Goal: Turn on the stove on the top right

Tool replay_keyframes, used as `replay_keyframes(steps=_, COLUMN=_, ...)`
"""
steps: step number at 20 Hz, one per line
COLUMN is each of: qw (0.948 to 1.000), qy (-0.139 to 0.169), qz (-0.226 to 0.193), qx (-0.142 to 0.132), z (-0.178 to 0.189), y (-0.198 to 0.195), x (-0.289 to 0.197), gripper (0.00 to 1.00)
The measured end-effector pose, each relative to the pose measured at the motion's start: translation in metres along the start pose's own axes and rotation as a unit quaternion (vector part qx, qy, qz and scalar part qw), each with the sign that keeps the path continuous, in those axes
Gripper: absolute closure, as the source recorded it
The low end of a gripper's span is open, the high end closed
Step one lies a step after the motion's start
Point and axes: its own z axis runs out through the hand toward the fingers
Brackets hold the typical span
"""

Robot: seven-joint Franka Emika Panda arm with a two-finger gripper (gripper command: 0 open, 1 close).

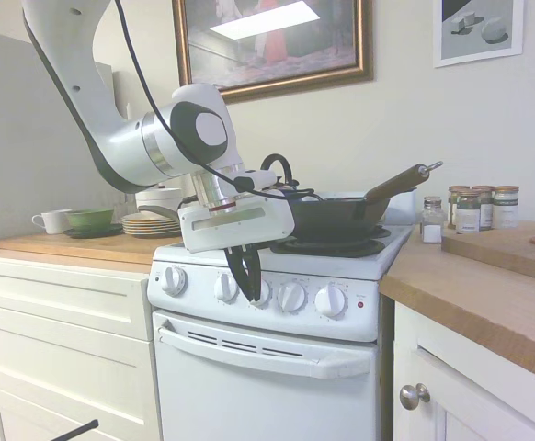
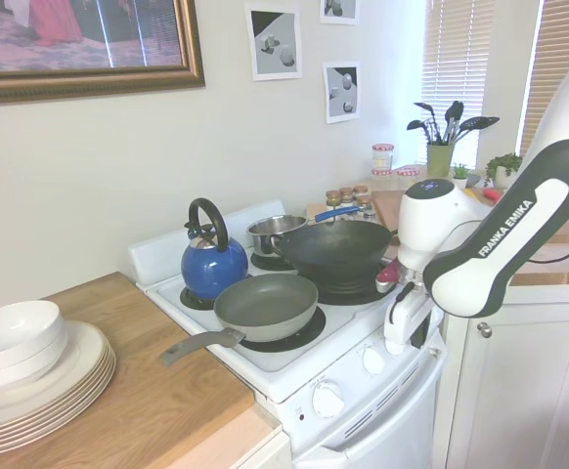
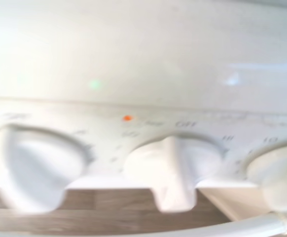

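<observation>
The gripper [image 1: 246,287] is closed around the middle knob [image 1: 260,293] of the stove [image 1: 277,367]. "FRANKA EMIKA" is printed on the arm [image 2: 504,244]; "OFF" is read above a knob.

Blurred knobs [image 3: 170,170] in the wrist view; middle knob [image 1: 260,292] fully visible.

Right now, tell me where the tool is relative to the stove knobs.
In the first exterior view, the tool hangs at the stove's front panel, its dark fingers over the middle knob of the five, left of the red light.
</observation>
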Motion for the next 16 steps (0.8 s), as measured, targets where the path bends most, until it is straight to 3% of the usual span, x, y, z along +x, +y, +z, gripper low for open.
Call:
replay_keyframes(steps=4, qw=0.9994, qy=-0.012, qz=0.0, qx=0.031, z=-0.025, y=0.003, x=-0.011, gripper=1.0)
replay_keyframes(steps=5, qw=0.9992, qy=-0.016, qz=0.004, qx=0.035, z=-0.031, y=0.003, x=-0.013, gripper=0.0)
replay_keyframes(steps=16, qw=0.9976, qy=-0.033, qz=0.026, qx=0.055, z=-0.055, y=0.007, x=-0.017, gripper=0.0)
